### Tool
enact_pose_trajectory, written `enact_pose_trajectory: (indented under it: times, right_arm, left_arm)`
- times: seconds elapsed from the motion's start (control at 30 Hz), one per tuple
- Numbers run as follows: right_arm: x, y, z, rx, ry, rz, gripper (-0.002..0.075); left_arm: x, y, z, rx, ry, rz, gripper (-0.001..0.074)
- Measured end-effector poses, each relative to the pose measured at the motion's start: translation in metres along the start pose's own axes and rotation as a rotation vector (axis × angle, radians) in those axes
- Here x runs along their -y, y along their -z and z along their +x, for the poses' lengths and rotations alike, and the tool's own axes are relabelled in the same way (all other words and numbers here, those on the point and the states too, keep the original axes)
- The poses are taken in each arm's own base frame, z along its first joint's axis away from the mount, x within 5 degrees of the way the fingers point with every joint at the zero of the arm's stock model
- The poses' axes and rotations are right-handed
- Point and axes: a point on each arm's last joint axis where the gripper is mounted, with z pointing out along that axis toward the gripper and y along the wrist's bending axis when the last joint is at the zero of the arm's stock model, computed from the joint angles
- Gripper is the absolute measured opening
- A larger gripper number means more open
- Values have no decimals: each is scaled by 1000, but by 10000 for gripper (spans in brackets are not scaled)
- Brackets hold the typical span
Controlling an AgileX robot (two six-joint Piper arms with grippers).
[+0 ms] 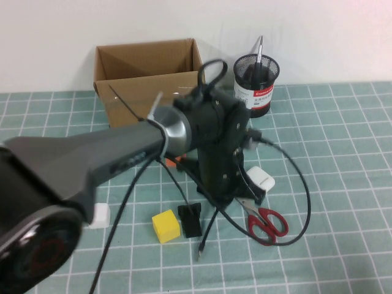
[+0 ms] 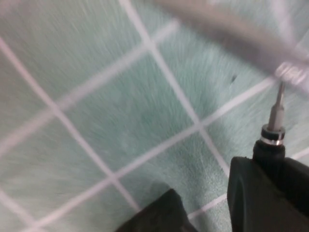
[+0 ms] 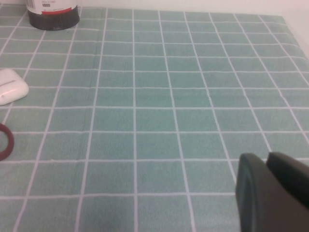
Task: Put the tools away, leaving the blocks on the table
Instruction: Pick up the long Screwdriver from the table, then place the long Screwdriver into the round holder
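Here left tool (image 2: 219, 208) pinches thin screwdriver (image 2: 276, 118) above table (image 2: 120, 96); right tool (image 3: 265, 166) shut, empty; cup (image 1: 255, 86) label unreadable.

One cardboard box (image 1: 147, 76), one mesh pen cup (image 1: 256, 82), one pair of red-handled scissors (image 1: 264, 222), one white case (image 1: 260, 179), one yellow block (image 1: 165, 225), one white block (image 1: 99, 215), one black bracket (image 1: 190, 218)

Teal-green table (image 1: 343, 122) ruled with a white square grid. Brown cardboard box (image 1: 147, 79) at the far left. Black mesh cup (image 1: 256, 82) with a white and red label, far centre. Red-handled scissors (image 1: 267, 222) with steel blades, near right. Yellow block (image 1: 165, 226) near centre; white block (image 1: 98, 215) to its left. Glossy white case (image 1: 260, 179) right of centre. Black left gripper (image 2: 212, 203) with a steel-tipped black screwdriver (image 2: 273, 140) against it; dark right gripper (image 3: 273, 193).
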Motion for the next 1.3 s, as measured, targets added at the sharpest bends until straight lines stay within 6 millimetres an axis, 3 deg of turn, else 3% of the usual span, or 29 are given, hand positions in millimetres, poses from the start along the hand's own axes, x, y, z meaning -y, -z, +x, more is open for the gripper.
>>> enact_pose_trajectory:
  times: [0.27,0.43,0.67,0.73,1.03,1.3]
  right_arm:
    - [0,0,0,0,0,0,-8]
    - [0,0,0,0,0,0,-7]
    - [0,0,0,0,0,0,-8]
    - [0,0,0,0,0,0,-7]
    - [0,0,0,0,0,0,-8]
    - [0,0,0,0,0,0,-8]
  left_arm:
    - [-5,76,-2,277,-91,-44,55]
    - [-5,80,5,503,-137,-36,55]
    - [-5,80,12,1179,-194,95,55]
    - [-10,80,8,1293,-173,112,55]
    - [-38,93,-57,1512,-37,80,55]
    - [-39,76,-103,1516,-137,-78,55]
